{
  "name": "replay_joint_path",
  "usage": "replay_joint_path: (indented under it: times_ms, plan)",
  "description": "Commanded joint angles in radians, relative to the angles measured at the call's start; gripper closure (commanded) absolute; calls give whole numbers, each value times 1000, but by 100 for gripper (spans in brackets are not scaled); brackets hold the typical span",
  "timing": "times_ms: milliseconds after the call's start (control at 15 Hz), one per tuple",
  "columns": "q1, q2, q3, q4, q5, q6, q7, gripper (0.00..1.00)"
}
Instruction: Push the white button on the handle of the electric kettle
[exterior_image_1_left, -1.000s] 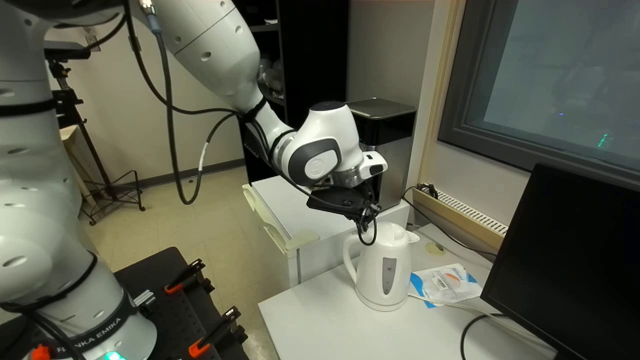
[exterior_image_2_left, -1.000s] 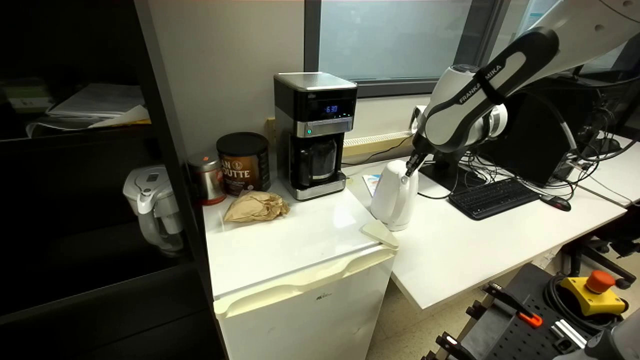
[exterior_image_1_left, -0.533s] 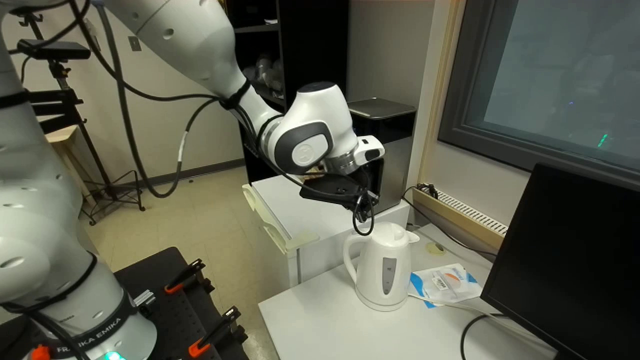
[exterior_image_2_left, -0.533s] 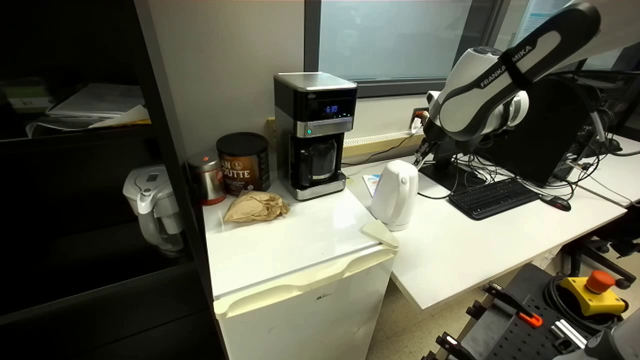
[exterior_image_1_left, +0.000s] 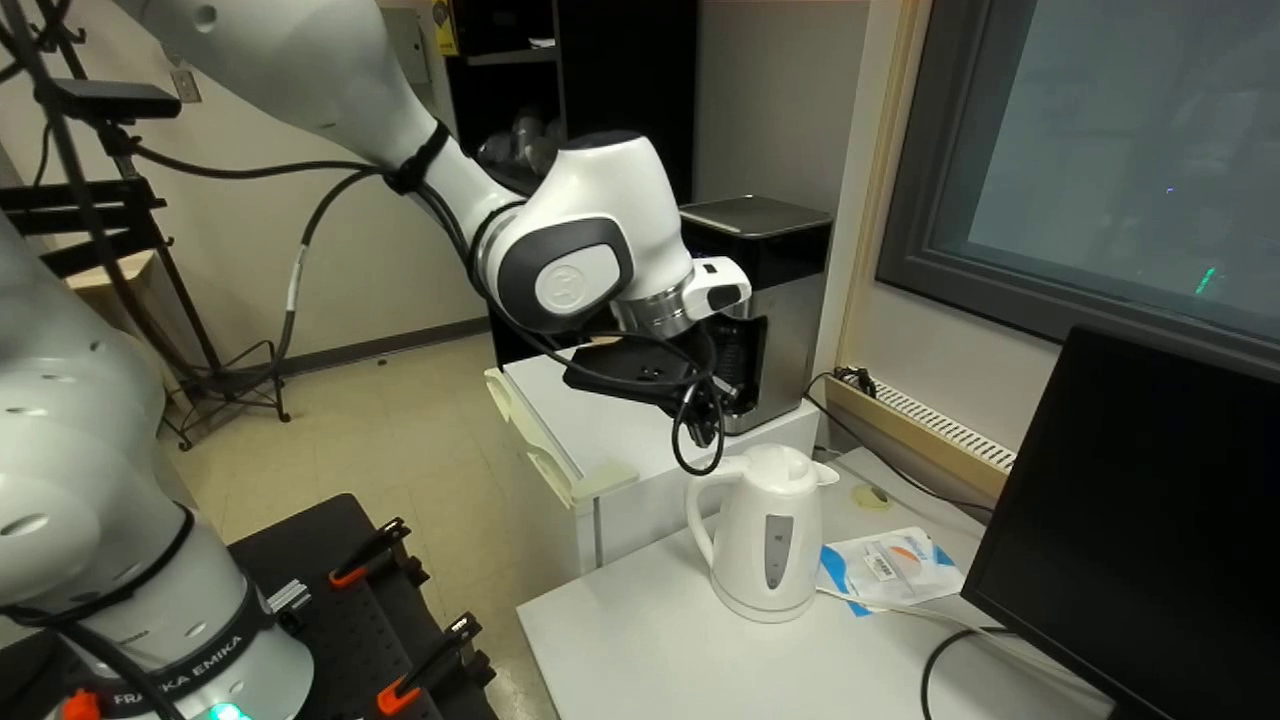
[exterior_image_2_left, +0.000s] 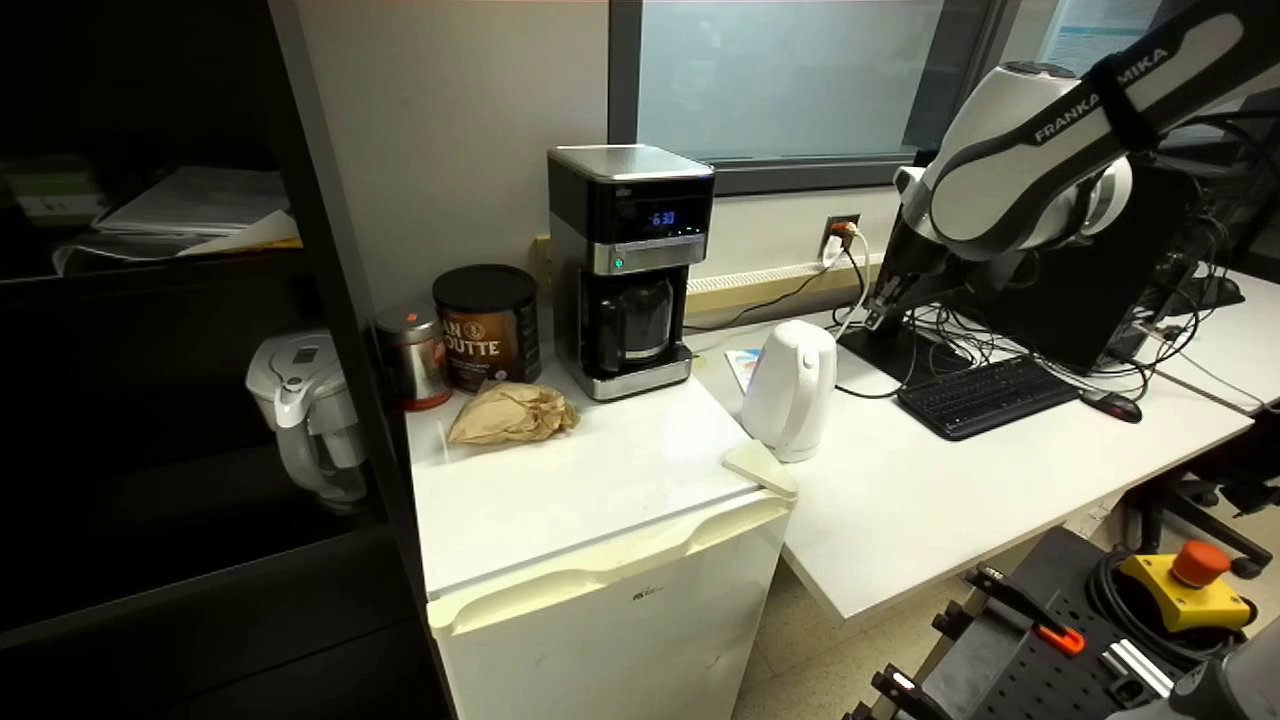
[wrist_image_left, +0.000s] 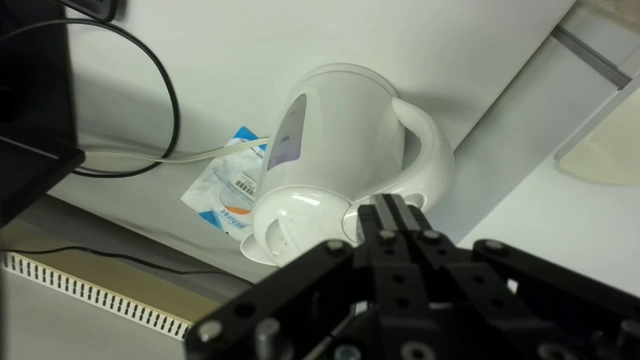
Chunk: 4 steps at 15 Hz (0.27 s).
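White counter (wrist_image_left: 200, 60) carries electric kettle (wrist_image_left: 340, 135), upright, its handle (wrist_image_left: 436, 155) at one o'clock from pressed-together fingers (wrist_image_left: 369, 225) in wrist view, probable button (wrist_image_left: 416, 199) nearer two, so press likely needs shift that way.

Wrist view close above kettle (wrist_image_left: 345, 135); both exterior views farther, sharing desk (exterior_image_1_left: 640, 640).

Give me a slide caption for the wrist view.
Shut fingers partly hide the handle of a white kettle, a packet beside it on the desk.
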Motion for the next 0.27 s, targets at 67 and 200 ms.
replay_joint_path:
  times_ms: [67, 200]
  plan:
    - [18, -96, -38, -66, -1, -30, -32, 99]
    - [18, -117, -46, -82, -10, -31, -31, 99]
